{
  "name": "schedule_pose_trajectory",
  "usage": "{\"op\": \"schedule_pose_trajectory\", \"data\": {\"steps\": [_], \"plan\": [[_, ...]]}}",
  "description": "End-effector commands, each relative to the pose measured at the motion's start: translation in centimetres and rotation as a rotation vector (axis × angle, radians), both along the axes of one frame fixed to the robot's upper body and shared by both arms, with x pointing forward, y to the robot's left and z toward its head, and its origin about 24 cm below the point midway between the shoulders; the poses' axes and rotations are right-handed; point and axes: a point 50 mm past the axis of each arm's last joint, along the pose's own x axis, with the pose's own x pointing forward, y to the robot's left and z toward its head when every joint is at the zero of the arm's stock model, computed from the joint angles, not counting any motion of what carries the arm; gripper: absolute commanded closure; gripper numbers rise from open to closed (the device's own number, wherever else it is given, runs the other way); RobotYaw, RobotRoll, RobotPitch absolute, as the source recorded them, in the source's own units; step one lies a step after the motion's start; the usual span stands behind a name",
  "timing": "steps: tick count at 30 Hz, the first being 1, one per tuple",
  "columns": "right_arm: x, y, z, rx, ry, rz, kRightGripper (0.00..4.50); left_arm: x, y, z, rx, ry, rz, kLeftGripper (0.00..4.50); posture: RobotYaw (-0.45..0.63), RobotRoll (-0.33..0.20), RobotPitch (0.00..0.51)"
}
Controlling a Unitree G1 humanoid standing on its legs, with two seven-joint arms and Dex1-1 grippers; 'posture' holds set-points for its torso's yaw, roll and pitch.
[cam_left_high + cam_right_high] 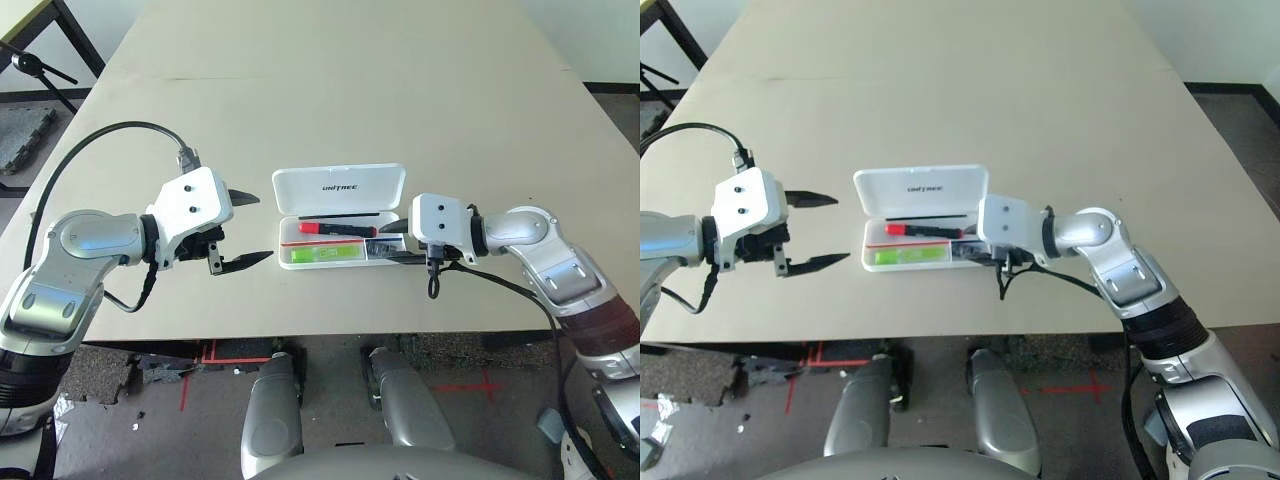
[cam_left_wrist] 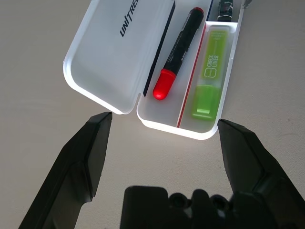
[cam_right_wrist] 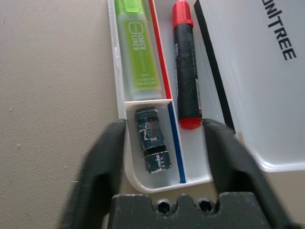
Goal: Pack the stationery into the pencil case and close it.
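- While the pencil case lies open at the centre of the head view, a little above the middle of the frame, its lid is folded back flat on the beige bench and shows the dark "UNITREE" lettering.
- Inside the tray, the red-capped marker lies lengthwise along the side next to the lid, with its red cap toward the left of the frame.
- Below it in the frame, on the other side of a thin red stripe, lies the lime-green highlighter, also lengthwise.
- At the right end of the tray there is a small separate compartment, and the small dark stubby item lies in it, between a white wall and a blue stripe.
- At the left of the frame, the left hand hovers just beside the left end of the case, with its two black fingers wide apart and nothing between them.
- At the right end of the case sits the right hand, its fingers apart over the tray's end; they seem to be close to the tray's walls, but I cannot tell whether they touch it.
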Motion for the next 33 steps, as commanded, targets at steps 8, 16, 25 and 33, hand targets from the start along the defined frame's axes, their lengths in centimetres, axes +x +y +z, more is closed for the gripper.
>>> {"op": "schedule_pose_trajectory", "data": {"steps": [8, 16, 25, 33], "plan": [[-0.3, -7.6, 2.5, 0.134, 0.215, -0.206, 0.07, 0.3, 0.9, -0.5, -0.024, 0.023, 0.036, 0.0, 0.01, 0.0, 0.183], [-1.8, -11.4, 3.0, 0.213, 0.315, -0.283, 0.07, 1.5, 2.2, -1.0, -0.039, 0.017, 0.106, 0.0, -0.02, 0.0, 0.182], [-2.9, -11.8, 2.6, 0.249, 0.361, -0.285, 0.07, 3.3, 3.5, -2.2, -0.039, 0.029, 0.277, 0.0, -0.04, 0.0, 0.177], [-3.0, -11.3, 2.3, 0.259, 0.366, -0.284, 0.0, 5.1, 3.1, -3.5, -0.056, 0.059, 0.414, 2.61, -0.04, 0.0, 0.178]]}}
